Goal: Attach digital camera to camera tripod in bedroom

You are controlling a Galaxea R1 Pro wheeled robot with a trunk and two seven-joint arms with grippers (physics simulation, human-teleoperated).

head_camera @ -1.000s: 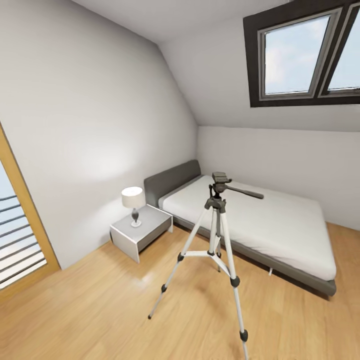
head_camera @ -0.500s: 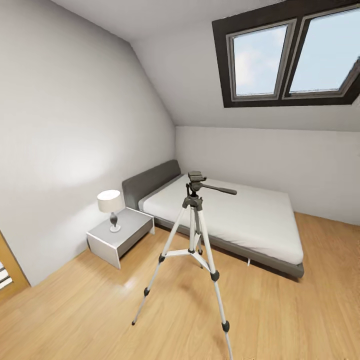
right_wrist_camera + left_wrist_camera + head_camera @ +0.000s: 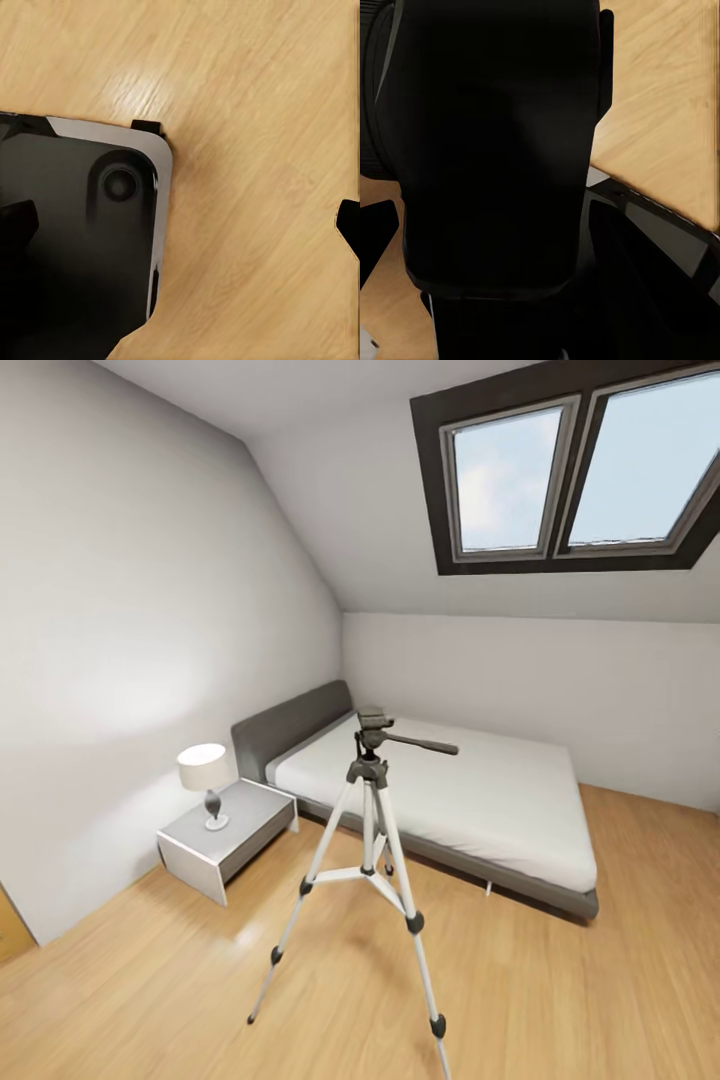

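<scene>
Light wood floor (image 3: 560, 1000), camera tripod (image 3: 368, 865) standing on it, grey bed (image 3: 440, 800), nightstand (image 3: 225, 838)

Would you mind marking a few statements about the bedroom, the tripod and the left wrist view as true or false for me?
1. The camera tripod stands on the wood floor in front of the bed. True.
2. A camera is already mounted on the tripod's head. False: the head is bare.
3. A lamp stands on the nightstand beside the bed. True.
4. The tripod's pan handle points toward the lamp. False: it points away from it, over the bed.
5. A black boxy object, likely the digital camera, sits close before the left wrist camera. True.
</scene>
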